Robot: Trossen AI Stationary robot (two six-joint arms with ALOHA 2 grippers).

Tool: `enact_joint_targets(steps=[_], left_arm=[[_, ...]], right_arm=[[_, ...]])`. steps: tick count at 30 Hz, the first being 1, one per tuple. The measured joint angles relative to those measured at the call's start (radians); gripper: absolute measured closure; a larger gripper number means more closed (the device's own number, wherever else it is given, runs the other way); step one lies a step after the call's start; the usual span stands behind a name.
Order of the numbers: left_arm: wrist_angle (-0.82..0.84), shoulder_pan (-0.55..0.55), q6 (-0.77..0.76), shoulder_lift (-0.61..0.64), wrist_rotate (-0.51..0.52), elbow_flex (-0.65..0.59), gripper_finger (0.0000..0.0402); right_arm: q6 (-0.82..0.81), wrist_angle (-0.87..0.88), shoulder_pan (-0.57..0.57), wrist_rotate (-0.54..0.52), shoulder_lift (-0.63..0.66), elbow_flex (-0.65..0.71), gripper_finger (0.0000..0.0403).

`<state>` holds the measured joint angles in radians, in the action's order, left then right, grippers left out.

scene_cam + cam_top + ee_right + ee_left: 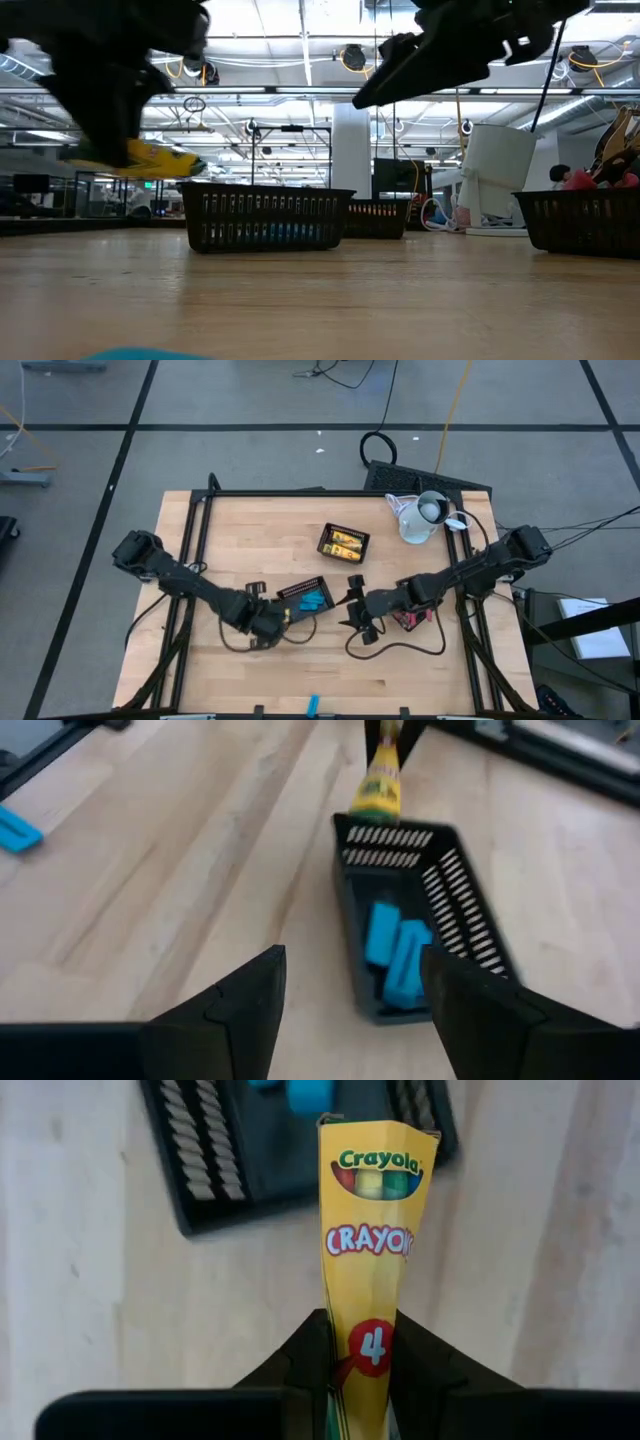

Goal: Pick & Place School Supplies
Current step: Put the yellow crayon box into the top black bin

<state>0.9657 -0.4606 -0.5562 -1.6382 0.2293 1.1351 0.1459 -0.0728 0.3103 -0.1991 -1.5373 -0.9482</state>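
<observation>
Crayon box [372, 1250]: yellow, marked "4", pinched between the left gripper [360, 1380] jaws and held above the bench [90, 1280], just short of the tray [215, 1160] of blue pieces [308, 1094].

High view: left gripper [268, 622] beside that middle tray [307, 596]; right gripper [357, 610] close on the tray's other side, jaws spread, holding nothing. A second tray [343, 543] with yellow boxes sits farther back, a white lamp [420, 518] beyond it. 1 blue piece [313, 705] lies at the bench's near edge.

Low view: crayon box [140, 158] held clear of the surface; middle tray [262, 218] stands behind it.

Right wrist view: 3 blue pieces [392, 955] lie in the tray [425, 920], crayon box [380, 782] at its far end.
</observation>
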Motion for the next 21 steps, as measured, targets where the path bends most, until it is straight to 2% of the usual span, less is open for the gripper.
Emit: enact_joint_targets(steps=[13, 18, 21], left_arm=[[-0.032, 0.191, 0.226, 0.001, 0.018, 0.013, 0.0330], [-0.031, 0.224, 0.310, 0.002, 0.034, 0.083, 0.0330], [-0.032, 0.240, 0.369, 0.002, 0.035, 0.140, 0.0330]], right_arm=[[0.113, -0.052, -0.058, -0.018, 0.001, 0.000, 0.0179], [0.204, -0.110, -0.073, -0.062, 0.001, 0.013, 0.0179], [0.241, -0.206, -0.093, -0.064, 0.001, 0.066, 0.0179]])
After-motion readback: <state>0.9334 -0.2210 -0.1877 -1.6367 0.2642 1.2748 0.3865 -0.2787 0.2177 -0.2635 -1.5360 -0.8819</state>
